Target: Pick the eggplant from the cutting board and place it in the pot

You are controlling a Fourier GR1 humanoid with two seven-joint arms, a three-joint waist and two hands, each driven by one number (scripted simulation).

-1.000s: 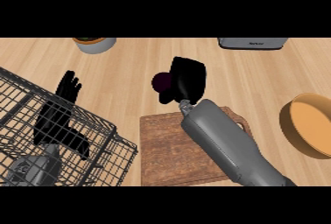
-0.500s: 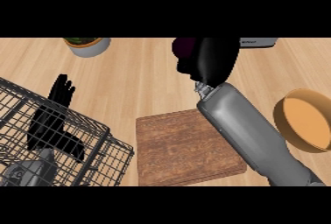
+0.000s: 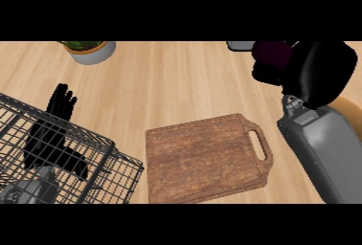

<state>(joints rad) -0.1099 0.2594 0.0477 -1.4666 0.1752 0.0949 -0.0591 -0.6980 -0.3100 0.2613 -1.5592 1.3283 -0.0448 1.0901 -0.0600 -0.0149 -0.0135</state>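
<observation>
Head view shows the right hand [image 3: 322, 72] at about two o'clock, its fingers curled round the dark purple eggplant [image 3: 272, 60], which is lifted clear of the cutting board [image 3: 205, 158] and sits near the top edge. Left hand [image 3: 53, 131] rests at nine o'clock, fingers straight and released, seen through the wire basket [image 3: 106, 162]. On the counter [image 3: 170, 81], the board lies bare at six o'clock, a potted plant [image 3: 88, 49] at eleven.
</observation>
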